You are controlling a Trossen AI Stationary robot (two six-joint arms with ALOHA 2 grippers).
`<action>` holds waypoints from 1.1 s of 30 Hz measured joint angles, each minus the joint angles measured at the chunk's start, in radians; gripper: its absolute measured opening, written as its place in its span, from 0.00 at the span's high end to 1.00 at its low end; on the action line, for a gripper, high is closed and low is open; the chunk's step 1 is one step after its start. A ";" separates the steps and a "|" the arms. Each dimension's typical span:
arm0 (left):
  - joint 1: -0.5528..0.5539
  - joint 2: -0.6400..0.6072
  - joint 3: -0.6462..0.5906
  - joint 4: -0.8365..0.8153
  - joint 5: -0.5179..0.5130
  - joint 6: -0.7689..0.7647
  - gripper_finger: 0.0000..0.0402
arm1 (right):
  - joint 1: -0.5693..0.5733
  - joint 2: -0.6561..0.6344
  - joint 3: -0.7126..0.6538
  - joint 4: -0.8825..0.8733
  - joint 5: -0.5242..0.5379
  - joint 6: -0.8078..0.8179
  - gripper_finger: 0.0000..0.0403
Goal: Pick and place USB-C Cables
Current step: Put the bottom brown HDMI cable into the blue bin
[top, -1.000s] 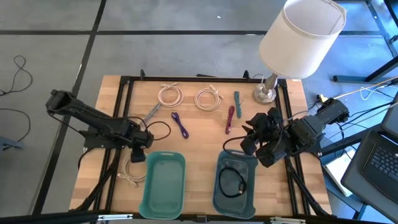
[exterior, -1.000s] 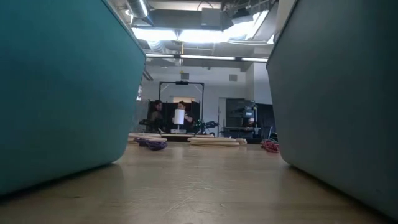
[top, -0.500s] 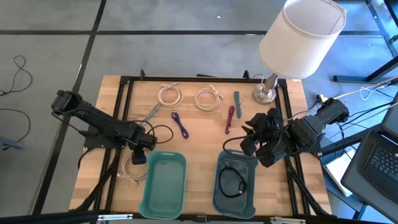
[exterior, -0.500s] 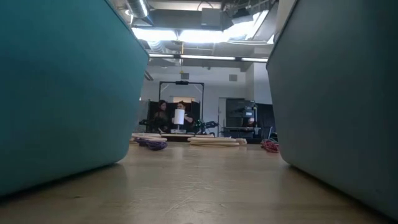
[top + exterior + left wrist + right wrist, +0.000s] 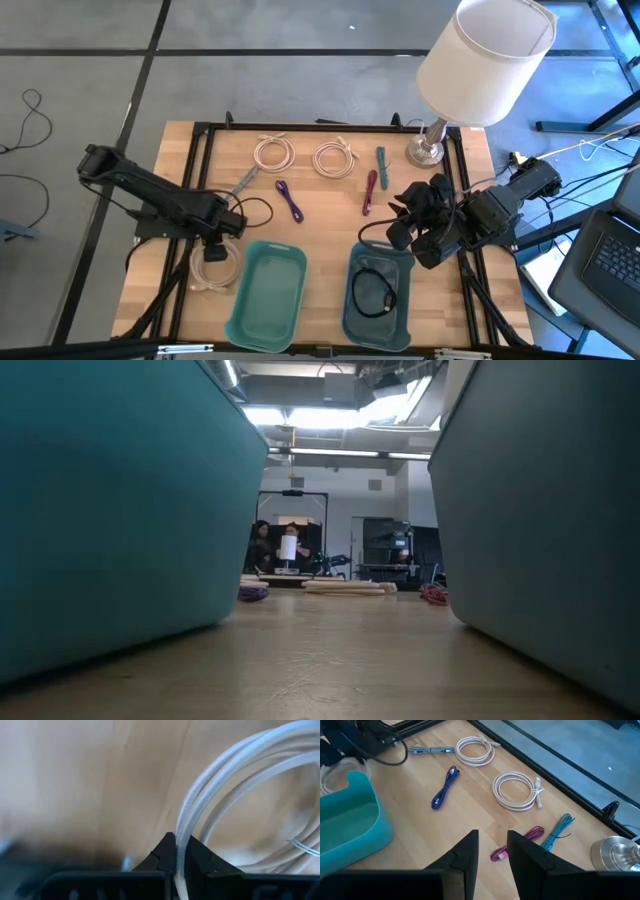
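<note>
Left teal tray (image 5: 268, 293) sits just beside my grab; lifting could knock it. Left gripper (image 5: 213, 246) clenched on strands of white coil (image 5: 207, 272) on surface: coil may unwind, slip. Right gripper (image 5: 492, 851) part-open, empty, waiting.

Two dark jointed arms, black cables trailing (left tool (image 5: 215, 252): wedge-shaped black fingers)
</note>
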 joint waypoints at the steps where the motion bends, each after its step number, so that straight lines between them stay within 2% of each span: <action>1: 0.000 -0.015 0.017 -0.045 -0.004 0.001 0.98 | 0.000 0.000 0.000 0.000 0.000 0.000 0.74; 7: 0.000 -0.107 0.159 -0.224 -0.076 -0.002 0.98 | 0.000 0.000 0.000 -0.005 0.000 0.000 0.74; 12: 0.000 -0.159 0.333 -0.449 -0.212 -0.070 0.98 | 0.000 0.000 0.000 -0.006 0.001 0.000 0.74; 15: 0.000 -0.201 0.431 -0.425 -0.275 -0.122 0.98 | 0.000 0.000 0.000 -0.006 0.001 -0.001 0.74; 17: 0.000 -0.236 0.478 -0.331 -0.333 -0.141 0.98 | 0.000 0.000 0.000 -0.005 0.001 0.000 0.74; 19: 0.000 -0.272 0.495 -0.144 -0.385 -0.117 0.98 | 0.000 0.000 0.000 -0.003 0.001 0.000 0.74; 22: 0.000 -0.313 0.495 0.163 -0.443 0.007 0.98 | 0.000 0.000 0.000 0.006 0.001 0.000 0.74; 25: 0.003 -0.329 0.495 0.429 -0.457 0.163 0.98 | 0.000 0.000 0.000 0.018 0.001 0.000 0.74; 28: 0.017 -0.326 0.495 0.650 -0.441 0.316 0.98 | 0.000 0.000 0.000 0.039 0.002 -0.001 0.74; 33: 0.056 -0.270 0.495 0.928 -0.312 0.483 0.98 | 0.000 0.000 0.000 0.105 0.033 -0.038 0.74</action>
